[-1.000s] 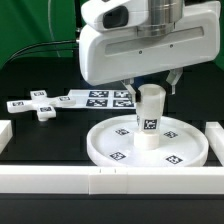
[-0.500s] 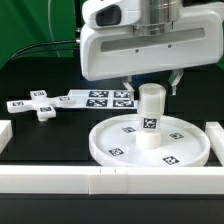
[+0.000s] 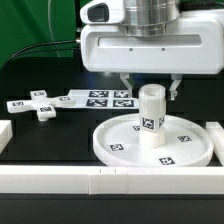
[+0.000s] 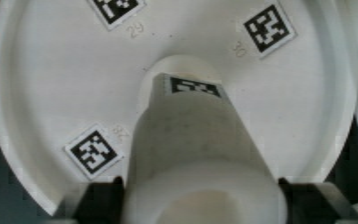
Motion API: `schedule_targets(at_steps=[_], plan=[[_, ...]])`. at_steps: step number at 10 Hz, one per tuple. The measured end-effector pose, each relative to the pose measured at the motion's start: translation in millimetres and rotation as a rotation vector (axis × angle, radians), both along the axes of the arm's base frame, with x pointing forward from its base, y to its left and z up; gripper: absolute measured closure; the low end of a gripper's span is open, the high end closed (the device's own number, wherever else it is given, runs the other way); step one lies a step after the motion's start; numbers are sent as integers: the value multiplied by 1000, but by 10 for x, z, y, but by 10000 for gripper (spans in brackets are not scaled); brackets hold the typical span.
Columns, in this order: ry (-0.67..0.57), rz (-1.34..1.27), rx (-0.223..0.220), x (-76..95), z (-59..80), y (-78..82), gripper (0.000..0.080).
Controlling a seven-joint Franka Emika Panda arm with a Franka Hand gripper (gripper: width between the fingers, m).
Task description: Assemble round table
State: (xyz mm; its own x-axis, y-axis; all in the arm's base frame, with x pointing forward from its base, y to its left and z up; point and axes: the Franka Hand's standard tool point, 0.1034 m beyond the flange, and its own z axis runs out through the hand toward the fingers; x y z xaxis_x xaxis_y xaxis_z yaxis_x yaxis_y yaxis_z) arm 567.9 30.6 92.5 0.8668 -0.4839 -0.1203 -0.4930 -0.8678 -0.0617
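The large rimmed round disc [image 3: 105, 155] lies flat near the front of the table, tags facing up. The short cylindrical leg [image 3: 150, 118] stands upright at its centre. My gripper [image 3: 151, 88] comes straight down over the leg's top and is shut on it, one finger on each side. In the wrist view the leg [image 4: 194, 140] fills the gap between my fingertips [image 4: 101, 195], with the disc [image 4: 51, 90] spread beneath it. The small cross-shaped piece [image 3: 38, 105] lies loose toward the exterior view's left, apart from the disc.
The marker board [image 3: 100, 98] lies flat behind the disc. White border blocks run along the front [image 3: 50, 180], with further blocks at the exterior view's right [image 3: 214, 135] and left [image 3: 4, 132]. A green backdrop stands behind the black tabletop.
My hand has turned a little about the leg and its housing now reaches further to the exterior view's right. The leg's tag has shifted slightly with it. The disc has turned too and shifted slightly to the right.
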Motion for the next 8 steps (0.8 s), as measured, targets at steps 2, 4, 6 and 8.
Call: schedule_targets(at_steps=[2, 4, 6, 8], plan=[[14, -191, -19, -19, 8, -2, 393], [27, -319, -18, -13, 13, -4, 393], [42, -443, -20, -10, 16, -1, 392], [51, -657, 4, -19, 22, 0, 392]])
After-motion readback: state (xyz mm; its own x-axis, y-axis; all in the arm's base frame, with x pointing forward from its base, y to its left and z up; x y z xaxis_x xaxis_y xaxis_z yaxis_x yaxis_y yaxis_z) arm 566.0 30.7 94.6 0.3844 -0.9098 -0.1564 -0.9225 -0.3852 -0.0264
